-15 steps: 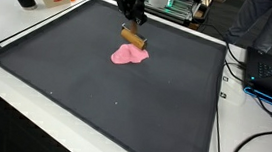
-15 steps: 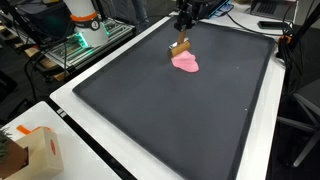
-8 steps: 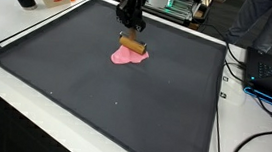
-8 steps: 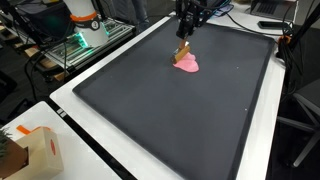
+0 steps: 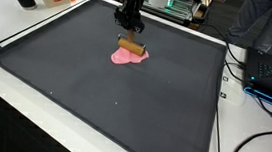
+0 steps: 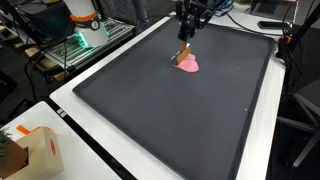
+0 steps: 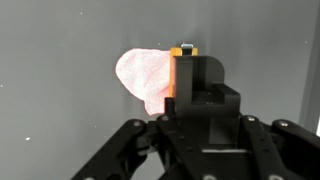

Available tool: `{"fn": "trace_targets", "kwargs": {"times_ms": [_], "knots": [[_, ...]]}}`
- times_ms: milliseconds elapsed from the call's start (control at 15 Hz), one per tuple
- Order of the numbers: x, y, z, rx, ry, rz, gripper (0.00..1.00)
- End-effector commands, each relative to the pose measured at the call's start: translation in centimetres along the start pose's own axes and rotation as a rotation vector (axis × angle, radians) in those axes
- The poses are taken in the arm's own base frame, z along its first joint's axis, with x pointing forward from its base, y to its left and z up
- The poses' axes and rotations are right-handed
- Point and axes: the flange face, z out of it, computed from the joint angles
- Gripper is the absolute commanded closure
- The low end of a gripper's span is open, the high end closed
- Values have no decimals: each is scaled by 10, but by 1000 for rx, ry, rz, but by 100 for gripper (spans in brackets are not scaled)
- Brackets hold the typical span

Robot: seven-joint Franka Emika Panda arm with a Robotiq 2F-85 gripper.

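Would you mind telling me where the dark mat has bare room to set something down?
The dark mat is bare from the pink dough to its near edge and to both side edges. It is crowded only towards the far edge, where the gripper holds the wooden roller at the dough.

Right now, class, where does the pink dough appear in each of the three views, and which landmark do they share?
In an exterior view: the pink dough lies upper middle, on the black mat.
In an exterior view: the pink dough lies upper right of centre.
Wrist view: the pink dough lies left of centre.
Shared landmark: the brown roller held in the gripper, at the dough's edge in every view.
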Motion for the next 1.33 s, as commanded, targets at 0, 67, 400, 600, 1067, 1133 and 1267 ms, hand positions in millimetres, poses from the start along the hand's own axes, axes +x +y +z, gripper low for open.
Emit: {"fn": "trace_targets", "kwargs": {"times_ms": [0, 67, 400, 600, 1067, 1133, 1267], "knots": [[-6, 6, 6, -73, 13, -1, 77], [-8, 9, 6, -87, 11, 2, 77], [-16, 17, 11, -124, 23, 27, 77], [-22, 20, 9, -157, 43, 65, 77], [-31, 20, 30, 55, 57, 44, 77], [-32, 20, 30, 83, 48, 52, 77], [-34, 22, 33, 133, 45, 60, 77]]}}
